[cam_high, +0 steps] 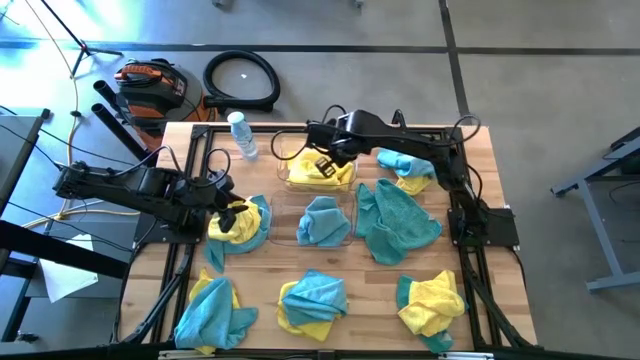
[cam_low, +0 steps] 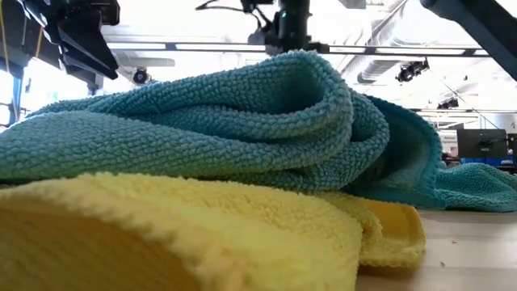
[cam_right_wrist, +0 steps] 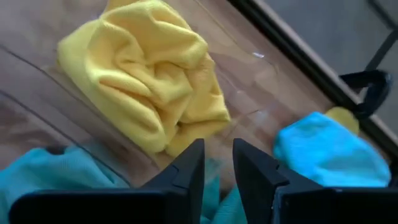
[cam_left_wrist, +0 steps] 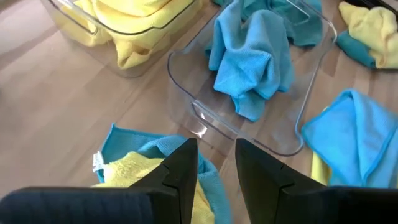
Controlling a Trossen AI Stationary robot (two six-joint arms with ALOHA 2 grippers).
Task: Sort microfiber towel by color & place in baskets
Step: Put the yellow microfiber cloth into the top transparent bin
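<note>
Two clear baskets stand mid-table. The far one (cam_high: 284, 178) holds a yellow microfiber towel (cam_high: 320, 172); the nearer one (cam_high: 283, 236) holds a teal towel (cam_high: 325, 222). My right gripper (cam_high: 325, 160) hangs open above the yellow towel (cam_right_wrist: 149, 81), its fingers empty. My left gripper (cam_high: 235, 208) is open and empty over a yellow-and-teal pile (cam_high: 240, 226) at the table's left, just short of the teal basket (cam_left_wrist: 186, 106). More towels lie loose on the wood.
A big teal towel (cam_high: 395, 222) lies right of the baskets, a teal-and-yellow pair (cam_high: 406, 168) behind it. Three mixed piles (cam_high: 215, 310), (cam_high: 312, 303), (cam_high: 430, 303) line the near edge. A water bottle (cam_high: 242, 135) stands far left. One pile (cam_low: 242, 121) fills the low view.
</note>
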